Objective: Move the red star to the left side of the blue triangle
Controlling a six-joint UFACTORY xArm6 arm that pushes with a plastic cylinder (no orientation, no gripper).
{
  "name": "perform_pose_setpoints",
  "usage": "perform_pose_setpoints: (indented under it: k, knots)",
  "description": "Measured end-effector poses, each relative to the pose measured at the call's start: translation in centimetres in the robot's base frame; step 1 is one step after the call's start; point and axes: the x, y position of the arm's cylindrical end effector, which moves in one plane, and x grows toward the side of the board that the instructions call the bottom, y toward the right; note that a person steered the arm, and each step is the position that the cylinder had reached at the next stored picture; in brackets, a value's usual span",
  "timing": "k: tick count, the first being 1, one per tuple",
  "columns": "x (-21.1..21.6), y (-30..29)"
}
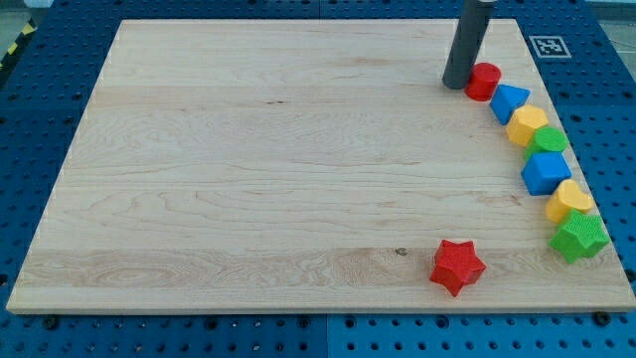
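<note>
One red star (457, 266) sits alone near the view's bottom, right of centre, well apart from every other block and from my tip (458, 86). The arm carries no pincer, only the rod, so there is no opening or closing to report.

Up the view's right edge runs a curved row: green star (579, 237), yellow block (569, 200), blue cube (546, 172), a green block (550, 140) partly hidden, yellow hexagon (527, 125), then the blue triangle (508, 102). Most neighbours appear to touch. A red cylinder (484, 81) lies just beside the triangle's upper left. My tip stands at the view's top, against the cylinder's left side.

Risks, in my judgement:
- The cylinder crowds the triangle's left side; a star driven there may strike it and shove the triangle or the row.
- A push from where the tip stands would press the cylinder into the triangle and shift the target.
- The star's points may make it spin or slip off the rod on the long run up the board.
- The star lies close to the bottom edge; a misjudged approach could tip it off.

The wooden board (248, 169) is pale, flat and otherwise bare. It rests on a blue perforated table (30, 119). A printed marker (548, 45) lies on the table just right of the board's top right corner.
</note>
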Motion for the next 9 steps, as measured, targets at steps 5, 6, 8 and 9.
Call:
perform_pose_setpoints:
  k: [5, 6, 8, 9]
  knots:
    - [-0.2, 0.6]
    - [-0.3, -0.5]
    - [4.3, -3.5]
    - [8.3, -3.4]
